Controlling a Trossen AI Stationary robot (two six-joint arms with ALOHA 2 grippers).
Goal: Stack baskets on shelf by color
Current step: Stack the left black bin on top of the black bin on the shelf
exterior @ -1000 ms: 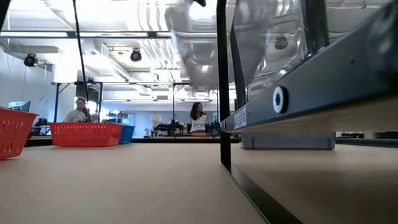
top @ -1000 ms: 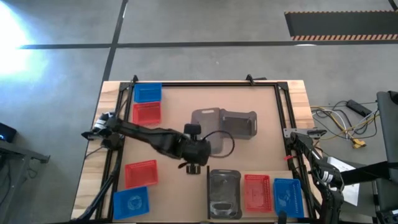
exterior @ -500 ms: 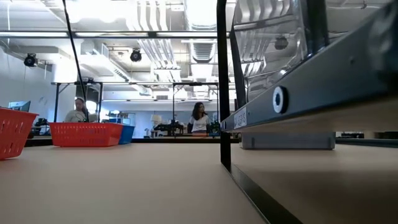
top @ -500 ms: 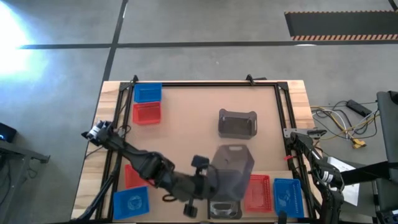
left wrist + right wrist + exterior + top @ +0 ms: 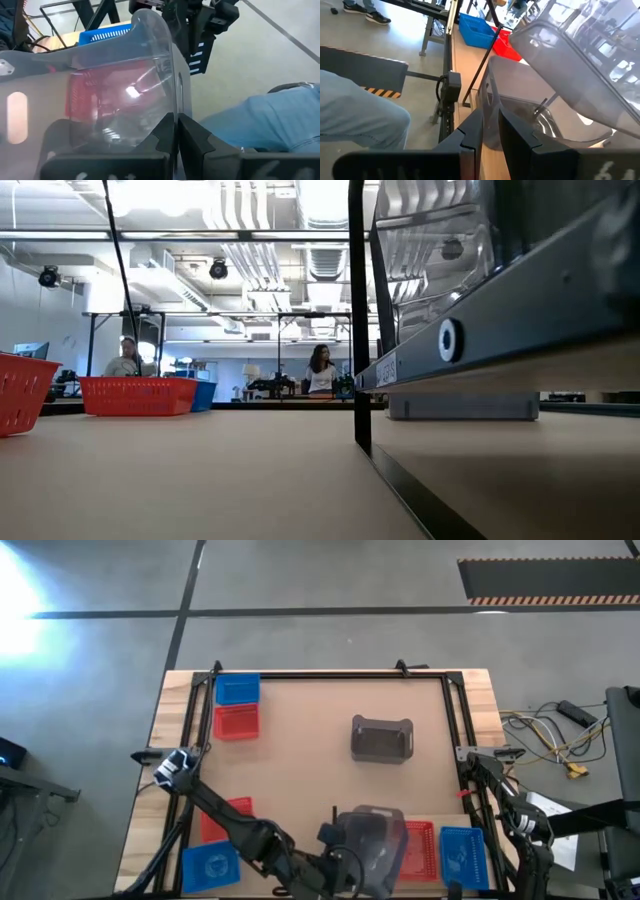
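Grey basket [image 5: 100, 100], seemingly jaw-clamped wrist-side.

- You've got the table [image 5: 330, 750], pale wood top with a black frame [image 5: 330, 674] along its edges.
- Far-left corner: blue basket [image 5: 237, 689], red basket [image 5: 236, 722] just beside it.
- Middle, right of centre: grey basket [image 5: 381, 738] standing alone.
- Near left: red basket [image 5: 232, 810] partly under an arm, blue basket [image 5: 210, 865] near it.
- Near right: red basket [image 5: 418, 850] and blue basket [image 5: 460, 852] side by side on the shelf [image 5: 520, 470].
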